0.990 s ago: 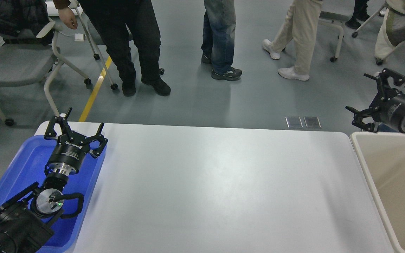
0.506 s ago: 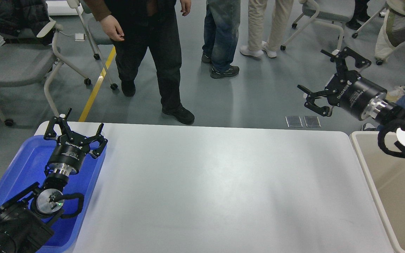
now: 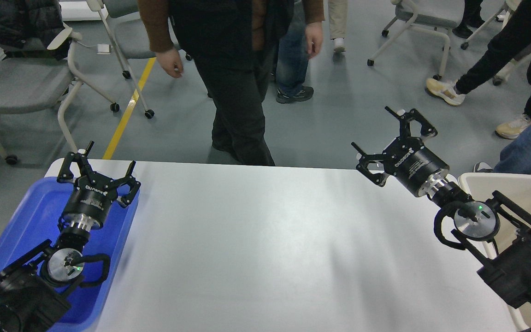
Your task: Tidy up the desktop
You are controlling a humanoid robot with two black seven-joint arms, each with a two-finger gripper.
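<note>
Ahead, our smooth white bench (image 3: 265, 249) with rounded corners spans between blue plastic tray (image 3: 30, 216) and beige bin (image 3: 514, 184); left gripper (image 3: 97, 168) and right gripper (image 3: 387, 138) hold jaws apart.

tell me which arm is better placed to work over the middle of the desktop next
Right, probably. The right gripper hangs open over the desktop at its far edge, while the left gripper, also open, sits over the blue tray at the left end.

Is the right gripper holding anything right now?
No, the right gripper is open and empty above the far edge of the desktop.
</note>
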